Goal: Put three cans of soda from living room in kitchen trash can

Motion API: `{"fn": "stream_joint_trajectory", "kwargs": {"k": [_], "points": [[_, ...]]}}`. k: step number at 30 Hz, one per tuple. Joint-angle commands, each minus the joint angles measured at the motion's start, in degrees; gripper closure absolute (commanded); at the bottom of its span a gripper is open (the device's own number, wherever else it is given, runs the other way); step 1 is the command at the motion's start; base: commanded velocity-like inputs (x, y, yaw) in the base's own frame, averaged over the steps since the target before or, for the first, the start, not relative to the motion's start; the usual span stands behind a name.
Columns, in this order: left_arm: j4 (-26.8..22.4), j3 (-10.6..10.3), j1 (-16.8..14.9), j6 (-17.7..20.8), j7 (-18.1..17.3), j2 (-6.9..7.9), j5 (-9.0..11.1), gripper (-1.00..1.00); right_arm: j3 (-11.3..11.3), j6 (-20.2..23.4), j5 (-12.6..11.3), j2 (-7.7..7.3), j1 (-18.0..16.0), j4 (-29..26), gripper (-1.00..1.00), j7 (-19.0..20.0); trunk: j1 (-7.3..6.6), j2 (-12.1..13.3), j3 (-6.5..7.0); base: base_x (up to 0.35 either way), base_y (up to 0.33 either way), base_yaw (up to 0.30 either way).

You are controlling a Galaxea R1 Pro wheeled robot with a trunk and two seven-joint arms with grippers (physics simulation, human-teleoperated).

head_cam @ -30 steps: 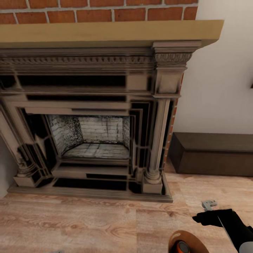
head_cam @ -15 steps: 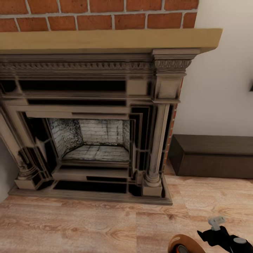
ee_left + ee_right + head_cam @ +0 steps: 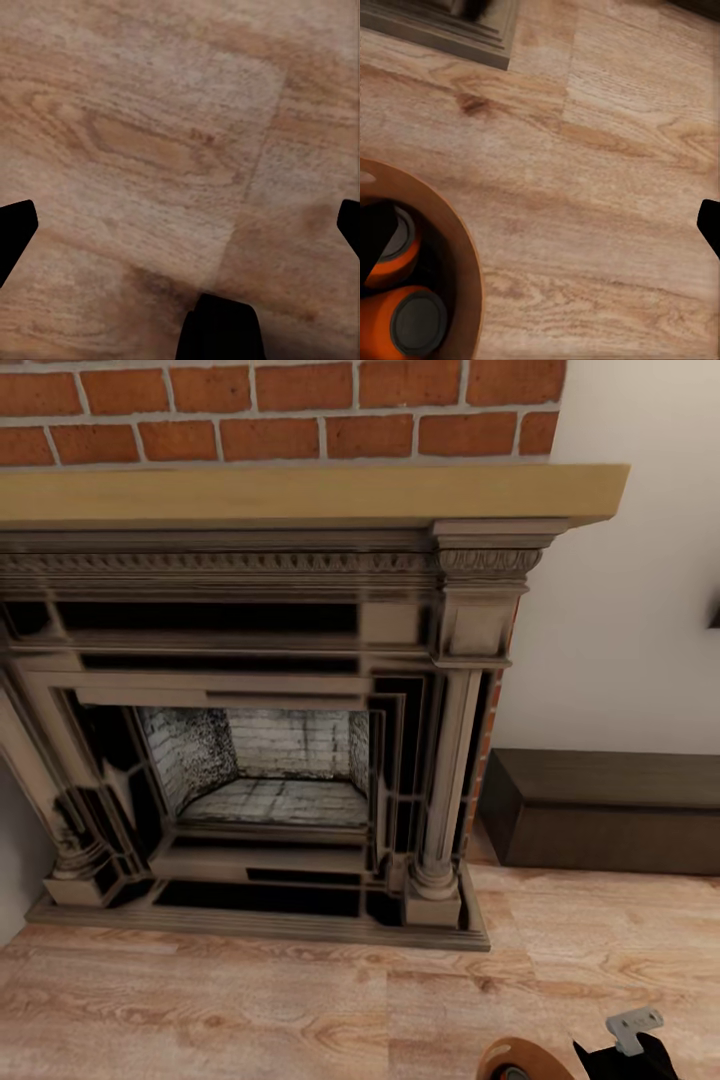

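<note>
Your robot faces the living room fireplace point(image 3: 270, 760). Two orange soda cans point(image 3: 397, 292) are inside the trash can point(image 3: 465, 255), beside your right gripper point(image 3: 632, 1040), its jaws spread wide. Your left gripper point(image 3: 180, 225) hangs equally wide over the wood floor point(image 3: 150, 112).

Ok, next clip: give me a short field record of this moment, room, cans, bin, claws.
room: living room, fireplace ahead, dark bench to its right
bin: rim on the wood floor, tan-brown inside
cans: two orange cans inside the bin
right claw: near the bin, fingers apart, nothing held
left claw: over bare floor, fingers apart, nothing held
</note>
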Motion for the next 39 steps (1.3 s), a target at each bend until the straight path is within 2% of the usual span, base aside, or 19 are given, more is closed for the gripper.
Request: {"fn": "stream_joint_trajectory", "kwargs": {"k": [1, 11, 25, 39], "points": [[0.0, 0.0, 0.0, 0.0, 0.0, 0.0, 0.0, -1.0, 0.0, 0.0, 0.0, 0.04, 0.1, -0.1, -1.0, 0.0, -0.23, 0.4, 0.18, 0.0, 0.0, 0.0], [0.1, 0.0, 0.0, -0.1, 0.0, 0.0, 0.0, -1.0, -0.1, -0.2, 0.0, 0.41, 2.0, -0.4, -1.0, 0.1, -2.42, 4.4, 1.98, 0.0, 0.0, 0.0], [0.2, 0.0, 0.0, -0.1, 0.0, 0.0, 0.0, -1.0, -0.2, -2.3, -0.1, 1.26, 3.5, -0.1, -1.0, 0.1, -5.5, 10.0, 4.49, 0.0, 0.0, 0.0], [0.2, 0.0, 0.0, -0.3, 0.0, 0.0, -0.1, -1.0, -0.1, -2.6, -0.2, 1.59, 4.4, 0.3, -1.0, 0.1, -8.57, 15.7, 7.01, 0.0, 0.0, 0.0]]}}
